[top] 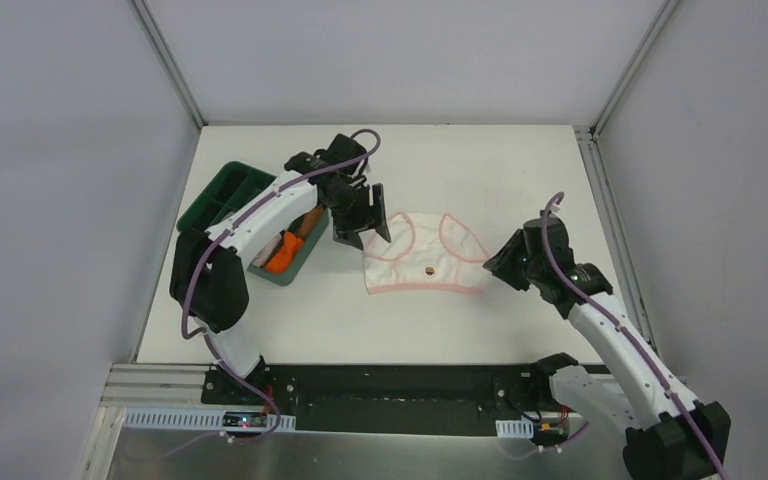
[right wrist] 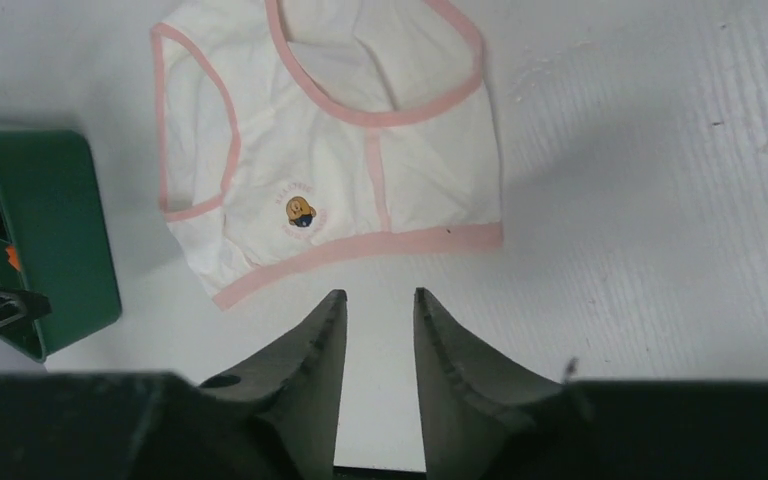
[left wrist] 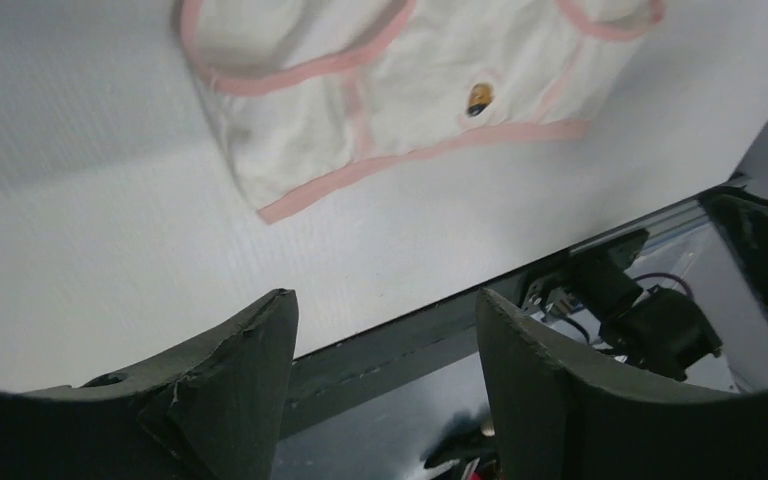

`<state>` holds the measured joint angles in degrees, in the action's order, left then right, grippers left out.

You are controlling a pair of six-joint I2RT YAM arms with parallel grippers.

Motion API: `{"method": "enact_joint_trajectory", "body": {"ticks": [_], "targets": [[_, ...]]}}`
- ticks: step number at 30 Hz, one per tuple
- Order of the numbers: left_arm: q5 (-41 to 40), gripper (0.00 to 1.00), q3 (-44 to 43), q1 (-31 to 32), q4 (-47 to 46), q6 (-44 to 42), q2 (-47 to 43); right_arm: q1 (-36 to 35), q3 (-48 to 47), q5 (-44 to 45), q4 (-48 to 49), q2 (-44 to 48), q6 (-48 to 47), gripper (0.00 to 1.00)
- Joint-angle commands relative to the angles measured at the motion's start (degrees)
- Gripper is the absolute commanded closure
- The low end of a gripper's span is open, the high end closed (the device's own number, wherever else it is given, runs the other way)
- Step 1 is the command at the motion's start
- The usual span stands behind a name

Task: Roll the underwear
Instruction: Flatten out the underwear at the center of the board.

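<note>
White counter (top: 520,170) carries flat pink-trimmed underwear (top: 425,262); left end effector (left wrist: 385,305) and right end effector (right wrist: 380,300) flank it, both open, empty.

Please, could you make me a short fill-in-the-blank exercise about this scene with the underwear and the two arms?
1. The underwear is white with ____ edging.
2. It lies ____ the left gripper and the right gripper.
3. The jaws of both grippers stand ____.
4. The bin holding an orange cloth is ____.
Missing words: pink; between; open; green.
</note>
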<state>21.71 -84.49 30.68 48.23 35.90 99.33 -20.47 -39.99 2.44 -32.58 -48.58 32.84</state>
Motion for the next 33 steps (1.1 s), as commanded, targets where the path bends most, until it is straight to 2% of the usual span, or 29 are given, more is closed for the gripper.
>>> {"method": "enact_joint_trajectory", "body": {"ticks": [1,4,6,7,12,15,19,22,25,30,33], "targets": [[-3.1,0.42,-5.2,2.6,-1.1,2.7,2.7,0.1,-2.6,-3.6,7.0,-9.8,1.4,0.78],[-0.9,0.60,-4.7,3.5,-2.4,4.7,7.1,0.1,-3.6,-7.8,10.4,-18.4,2.3,0.89],[-2.1,0.68,-2.8,3.9,-3.5,5.6,8.5,0.2,-5.0,-7.3,10.4,-23.5,2.4,0.96],[-2.6,0.69,-1.8,3.9,-4.2,5.8,9.0,0.3,-5.5,-6.5,10.4,-26.5,2.4,1.00],[-4.3,0.71,1.4,3.8,-6.1,3.9,14.3,0.6,-5.0,-5.8,6.6,-32.4,2.5,1.00],[-5.3,0.74,2.5,3.9,-6.0,2.6,16.0,0.6,-0.7,-5.7,6.1,-30.3,4.2,1.00],[-4.5,0.76,2.9,3.9,-4.6,0.6,15.5,-0.1,4.9,-6.1,2.6,-23.2,7.5,1.00],[-3.0,0.71,1.9,4.2,-2.8,-0.8,12.4,-0.4,9.7,-6.1,0.4,-15.4,10.9,1.00],[-2.7,0.57,-0.9,4.7,-0.2,-2.3,7.5,-0.6,12.0,-4.7,-2.3,-8.3,12.8,1.00],[-10.8,0.39,-8.0,4.0,7.5,-5.2,1.0,-0.6,11.5,0.1,-4.0,-0.5,13.2,1.00],[-16.0,0.31,-10.6,2.0,11.7,-6.7,-0.5,-0.6,10.8,0.5,-2.5,1.1,12.9,0.96]]}}
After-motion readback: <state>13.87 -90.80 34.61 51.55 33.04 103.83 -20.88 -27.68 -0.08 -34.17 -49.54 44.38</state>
